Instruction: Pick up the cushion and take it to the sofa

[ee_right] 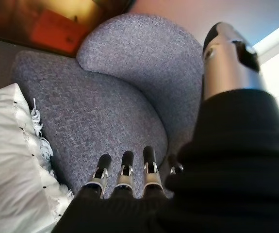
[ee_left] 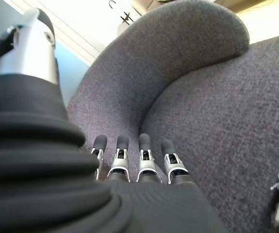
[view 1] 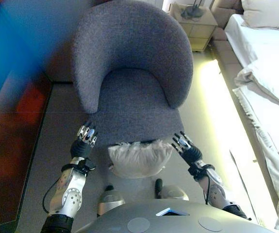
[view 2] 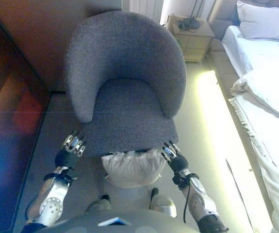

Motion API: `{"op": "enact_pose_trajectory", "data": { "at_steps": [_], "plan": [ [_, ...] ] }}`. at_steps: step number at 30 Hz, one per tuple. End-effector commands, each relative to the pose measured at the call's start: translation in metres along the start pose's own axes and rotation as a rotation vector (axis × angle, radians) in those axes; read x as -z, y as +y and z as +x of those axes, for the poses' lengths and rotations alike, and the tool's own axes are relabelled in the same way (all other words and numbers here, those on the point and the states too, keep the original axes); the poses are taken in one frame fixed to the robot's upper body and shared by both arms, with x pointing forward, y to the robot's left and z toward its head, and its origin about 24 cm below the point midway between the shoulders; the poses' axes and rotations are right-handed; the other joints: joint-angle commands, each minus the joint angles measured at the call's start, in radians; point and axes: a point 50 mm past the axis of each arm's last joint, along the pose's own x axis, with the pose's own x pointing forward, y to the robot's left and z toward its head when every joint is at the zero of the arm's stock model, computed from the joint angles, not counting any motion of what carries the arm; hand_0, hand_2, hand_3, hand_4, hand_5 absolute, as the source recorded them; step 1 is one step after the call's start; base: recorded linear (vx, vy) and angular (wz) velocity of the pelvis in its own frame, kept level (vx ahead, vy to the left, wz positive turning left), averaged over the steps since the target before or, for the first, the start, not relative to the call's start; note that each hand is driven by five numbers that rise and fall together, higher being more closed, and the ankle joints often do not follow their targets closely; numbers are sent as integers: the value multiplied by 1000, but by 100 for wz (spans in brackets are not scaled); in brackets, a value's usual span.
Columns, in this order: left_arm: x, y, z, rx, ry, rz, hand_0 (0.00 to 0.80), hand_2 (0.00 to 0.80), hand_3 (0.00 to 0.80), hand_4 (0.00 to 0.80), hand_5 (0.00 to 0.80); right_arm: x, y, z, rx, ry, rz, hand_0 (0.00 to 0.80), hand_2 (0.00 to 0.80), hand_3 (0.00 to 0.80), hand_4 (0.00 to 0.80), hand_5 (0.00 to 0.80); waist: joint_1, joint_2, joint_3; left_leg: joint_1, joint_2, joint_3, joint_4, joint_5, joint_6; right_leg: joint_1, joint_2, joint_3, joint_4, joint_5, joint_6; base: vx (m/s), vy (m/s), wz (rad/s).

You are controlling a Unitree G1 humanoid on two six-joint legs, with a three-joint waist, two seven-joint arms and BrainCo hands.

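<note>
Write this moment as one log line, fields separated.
cushion: front edge of grey armchair | left hand: open, beside | right hand: open, beside

Armchair (view 1: 129, 73): coarse matt grey woven cloth. Cushion (view 1: 138, 159): soft white fabric, fringed edge.

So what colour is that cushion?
The cushion is off-white with a fringe, clearest in the right wrist view.

Cushion (view 1: 139, 159) at armchair's (view 1: 132, 68) front edge, between left hand (view 1: 86, 137) and right hand (view 1: 185, 146).
</note>
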Motion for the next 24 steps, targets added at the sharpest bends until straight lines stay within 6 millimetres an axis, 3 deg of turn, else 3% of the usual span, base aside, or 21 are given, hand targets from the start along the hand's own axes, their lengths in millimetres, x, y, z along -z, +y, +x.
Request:
{"op": "enact_pose_trajectory", "data": {
  "at_steps": [1,4,6,11,13,24],
  "plan": [
    [-20,-23,9,85,-112,-20,0,0,0,0,0,-27,16,7,-119,-87,-86,0,0,0,0,0,-20,-14,-13,-80,67,-24,336,72,15,-63,31,48,70,5,-37,61,-202,12],
    [-19,-27,12,79,-109,-29,0,0,0,0,0,-27,19,10,-143,-84,-109,0,0,0,0,0,-19,-18,-4,-149,68,-31,459,95,23,-59,46,53,86,-3,-62,57,-111,11],
    [-19,-28,14,80,-102,-26,0,0,0,0,0,-27,22,12,-151,-87,-111,0,0,0,0,0,-17,-16,-1,-172,78,-19,443,109,24,-46,57,46,87,-13,-67,116,-44,5],
    [-20,-29,16,85,-94,-28,0,0,0,0,0,-26,22,9,-142,-101,-108,0,0,0,0,0,-1,26,2,-166,108,26,57,199,-19,6,78,6,68,-68,-50,141,122,13],
    [-19,-30,19,105,-96,-32,0,0,0,0,0,-26,18,5,-136,-118,-106,0,0,0,0,0,6,35,6,-187,105,25,-27,217,-29,42,67,-6,50,-82,-41,98,145,35],
    [-25,-33,25,130,-118,3,0,0,0,0,0,-27,20,4,-117,-139,-68,0,0,0,0,0,-21,59,-10,-153,33,42,34,78,19,45,-21,5,104,-106,9,89,150,-10]
  ]
}}
